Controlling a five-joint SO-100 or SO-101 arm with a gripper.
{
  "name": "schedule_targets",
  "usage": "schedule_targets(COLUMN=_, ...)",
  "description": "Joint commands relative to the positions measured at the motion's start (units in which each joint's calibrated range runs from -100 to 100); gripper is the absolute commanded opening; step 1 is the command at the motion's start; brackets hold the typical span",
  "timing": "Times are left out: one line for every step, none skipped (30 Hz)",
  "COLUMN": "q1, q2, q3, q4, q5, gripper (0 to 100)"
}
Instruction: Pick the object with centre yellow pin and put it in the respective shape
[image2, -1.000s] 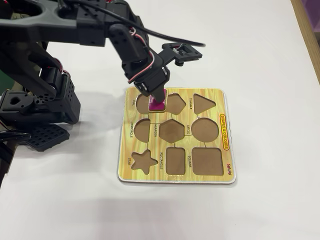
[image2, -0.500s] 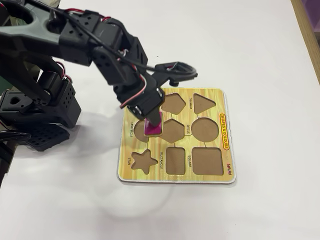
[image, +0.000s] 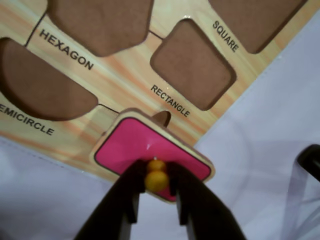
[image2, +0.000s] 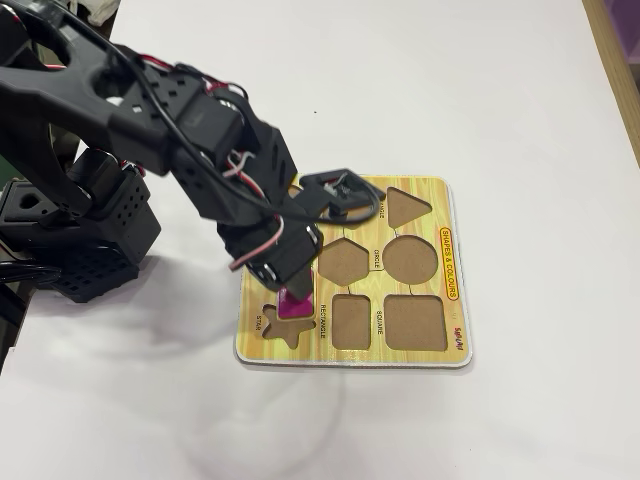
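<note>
Your gripper (image: 156, 192) has its jaws closed on the yellow knob (image: 155, 177) of the pink piece (image: 150, 150), held over the puzzle board (image2: 440, 345) above its star cutout (image2: 287, 327), just left of the rectangle cutout (image2: 351, 322) in the fixed view. Every cutout you can see on the board is empty, brown inside. Legible labels in the wrist view: HEXAGON, RECTANGLE, SQUARE, part of SEMICIRCLE. The board's right edge reads SHAPES & COLOURS in the fixed view
</note>
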Motion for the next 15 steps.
schedule_targets(q1=2.1, q2=1.5, q3=-4.2, q4=-1.5, q5=1.4, gripper=1)
schedule_targets(q1=2.9, q2=2.3, q3=-5.7, q4=-1.5, q5=1.7, gripper=1)
schedule_targets(q1=3.6, q2=3.2, q3=-7.1, q4=-1.5, q5=1.9, gripper=1)
schedule_targets(q1=4.3, q2=4.1, q3=-8.5, q4=-1.5, q5=1.9, gripper=1)
schedule_targets(q1=5.1, q2=5.3, q3=-10.0, q4=-1.5, q5=2.0, gripper=1)
schedule_targets(q1=5.8, q2=6.5, q3=-11.2, q4=-1.5, q5=2.0, gripper=1)
schedule_targets(q1=6.4, q2=7.6, q3=-12.5, q4=-1.5, q5=2.0, gripper=1)
schedule_targets(q1=6.9, q2=8.6, q3=-13.7, q4=-1.5, q5=2.0, gripper=1)
schedule_targets(q1=7.5, q2=9.3, q3=-14.7, q4=-1.5, q5=2.0, gripper=1)
schedule_targets(q1=8.0, q2=9.9, q3=-15.7, q4=-1.5, q5=2.0, gripper=1)
schedule_targets(q1=8.5, q2=10.4, q3=-16.7, q4=-1.5, q5=2.0, gripper=1)
schedule_targets(q1=8.8, q2=10.9, q3=-17.9, q4=-1.5, q5=2.0, gripper=1)
schedule_targets(q1=9.4, q2=11.3, q3=-19.2, q4=-1.5, q5=2.0, gripper=1)
schedule_targets(q1=9.8, q2=11.7, q3=-20.4, q4=-1.5, q5=2.0, gripper=1)
schedule_targets(q1=10.0, q2=12.0, q3=-21.2, q4=-1.5, q5=2.0, gripper=1)
